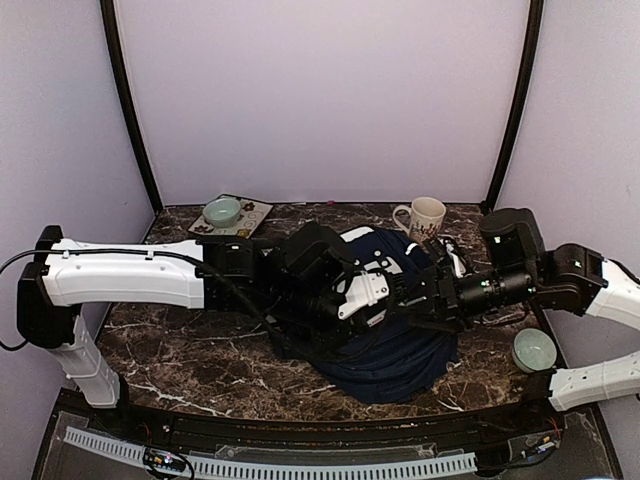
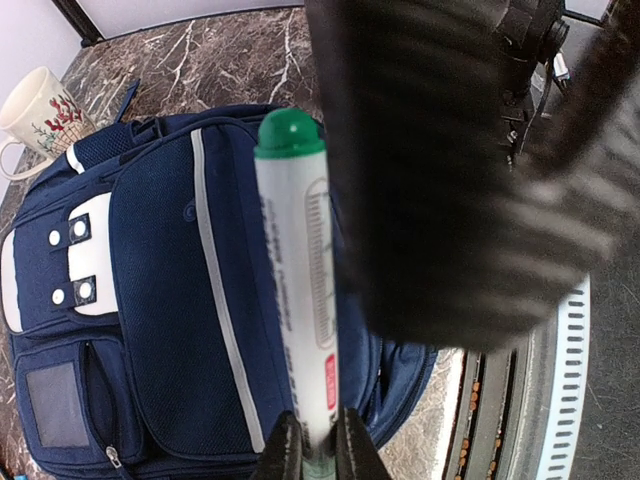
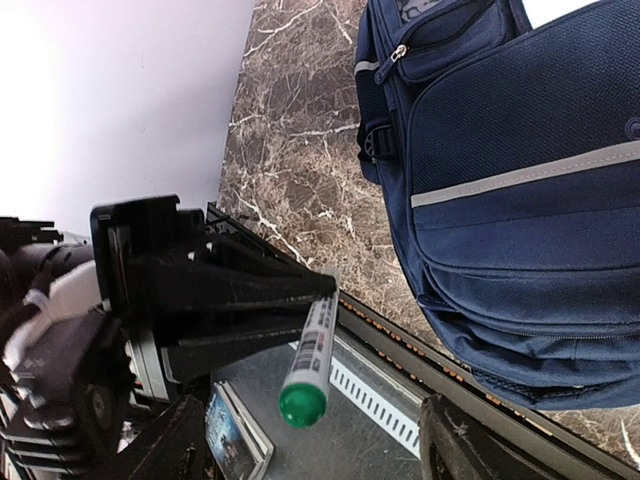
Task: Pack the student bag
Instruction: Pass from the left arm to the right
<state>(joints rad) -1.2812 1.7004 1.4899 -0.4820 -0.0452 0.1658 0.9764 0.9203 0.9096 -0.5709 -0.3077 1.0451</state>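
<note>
Your left end effector (image 2: pixel 318 452) is pinched narrow on the base of a white marker (image 2: pixel 297 300) with a green cap. The marker sticks out above the student bag (image 2: pixel 150 300). Your right end effector (image 3: pixel 315 425) stands wide, fingers on either side of the capped end, with no contact I can see. The student bag lies flat, front side up, mid bench (image 1: pixel 180 350), under both wrists. A mug (image 1: pixel 425 215) sits just behind the bag near the back edge. One bowl (image 1: pixel 222 211) is on a tray (image 1: pixel 257 212) back left, and a second bowl (image 1: pixel 533 348) is right of the bag.
</note>
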